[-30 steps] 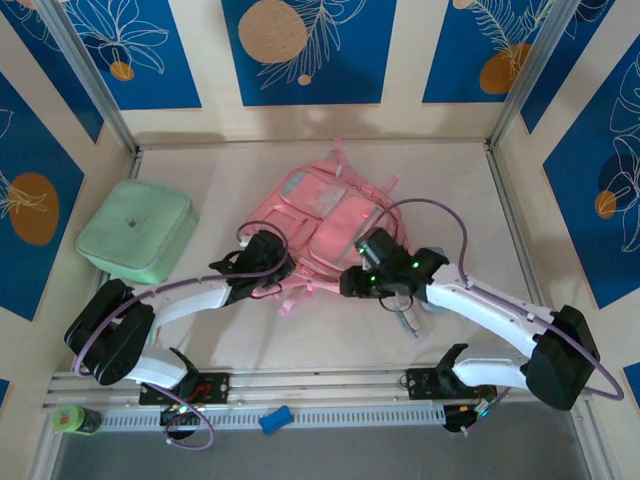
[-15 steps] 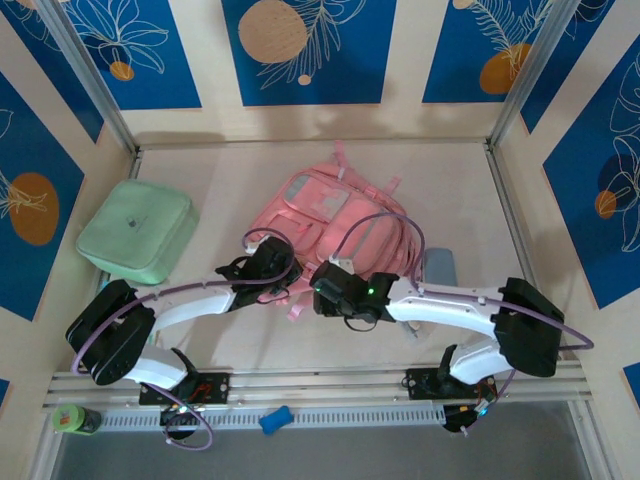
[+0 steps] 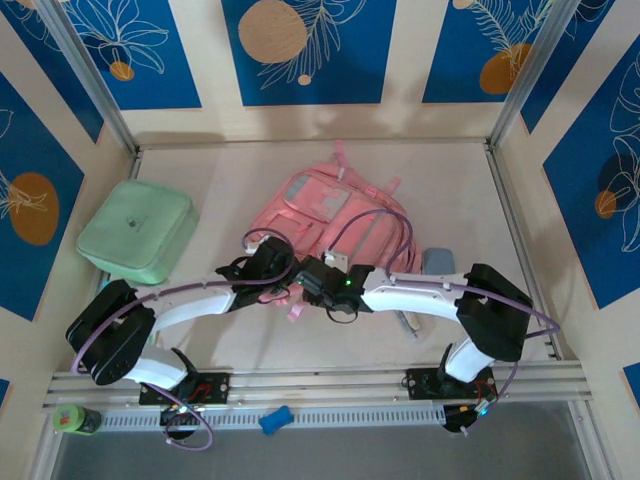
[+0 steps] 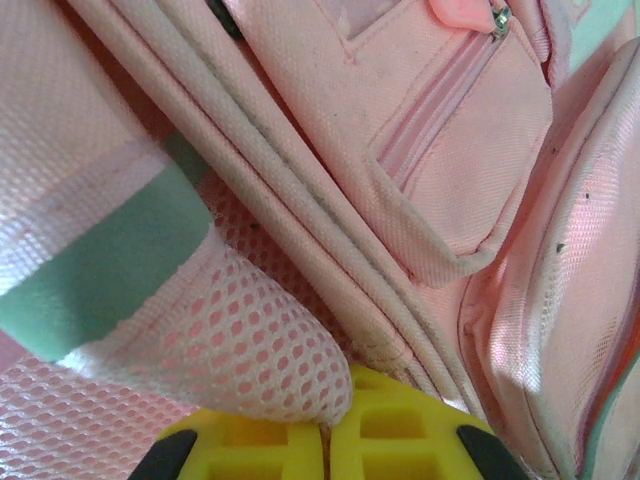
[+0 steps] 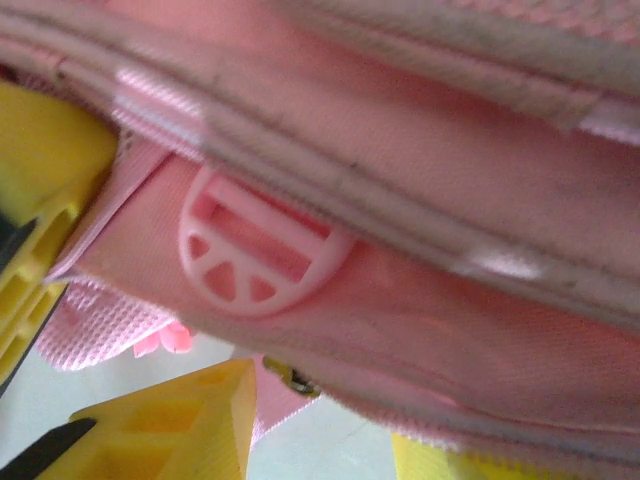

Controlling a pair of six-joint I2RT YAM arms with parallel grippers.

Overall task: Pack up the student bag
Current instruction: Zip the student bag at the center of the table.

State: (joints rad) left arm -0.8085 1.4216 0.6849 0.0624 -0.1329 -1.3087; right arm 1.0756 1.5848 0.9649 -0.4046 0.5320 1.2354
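While the student bag lies flat mid-desk, the left fingers are pinched tight on a fold of its pink mesh strap at the near edge. Just beside them, the right fingers stand apart below a round pink buckle, with nothing visibly gripped
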